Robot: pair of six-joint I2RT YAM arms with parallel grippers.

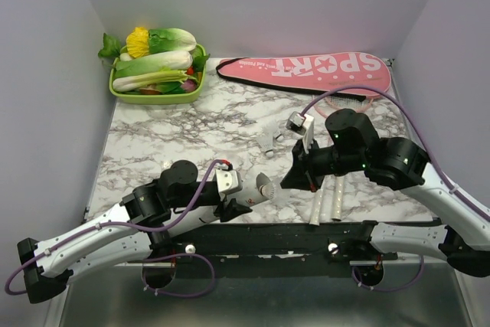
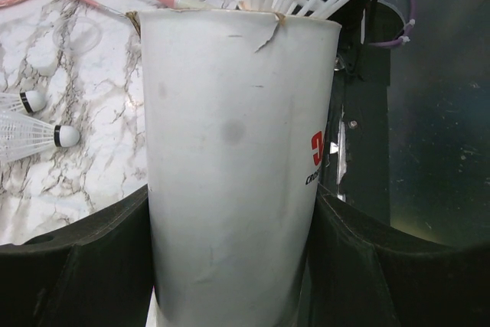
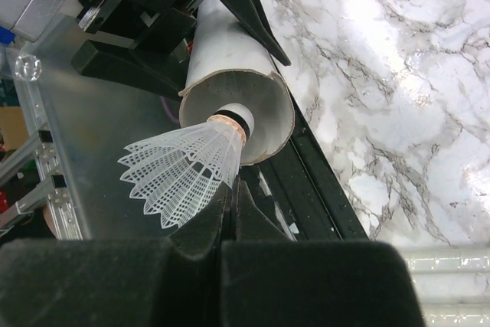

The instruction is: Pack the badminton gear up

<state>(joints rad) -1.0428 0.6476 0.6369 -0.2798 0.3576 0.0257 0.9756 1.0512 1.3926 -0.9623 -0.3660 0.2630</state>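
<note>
While the vegetable tray (image 1: 157, 98) sits far left, the left gripper (image 1: 236, 203) is clamped around the white tube (image 2: 230, 135) near the front edge. Right gripper (image 3: 228, 216): fingers pinched together on the skirt of a shuttlecock (image 3: 191, 170), its cork at the tube mouth. Pink cover (image 1: 306, 70) lies far right.

**Two arms in white and black**

The left arm (image 1: 92, 235) and right arm (image 1: 432, 189) wear white shells over black joints; a purple cable (image 1: 200, 185) trails along each; small green lights (image 1: 334, 137) dot the right arm's black housing; the fingers (image 2: 69, 273) are matte black.
</note>
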